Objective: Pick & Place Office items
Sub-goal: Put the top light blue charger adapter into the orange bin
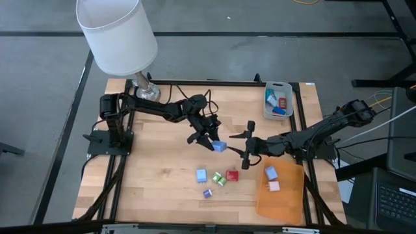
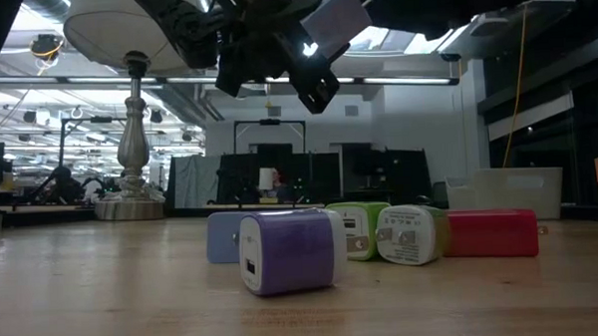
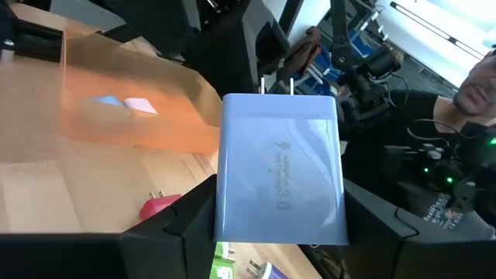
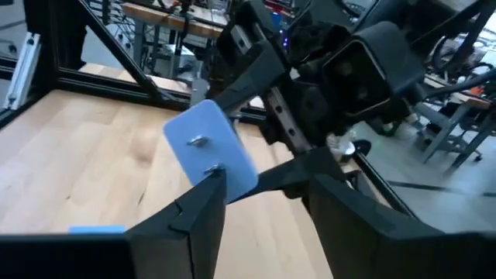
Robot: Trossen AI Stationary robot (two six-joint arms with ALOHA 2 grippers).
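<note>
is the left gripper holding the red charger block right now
No, the left gripper grips a light blue charger block; the red charger block lies on the table.

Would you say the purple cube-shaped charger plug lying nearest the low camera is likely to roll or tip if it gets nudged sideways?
Probably neither: the purple cube-shaped charger plug rests on a broad flat face, so it would likely slide. Its glossy shell looks rigid and perhaps slippery on the wooden table.

The high view looks straight down, taking in the whole table (image 1: 149, 175) from far up. The low view sits at tabletop level, close to a purple charger (image 2: 287, 250), facing the room. Each wrist view looks forward past its own fingers; both share the light blue charger (image 3: 279, 168), filling the left wrist frame's centre.
</note>
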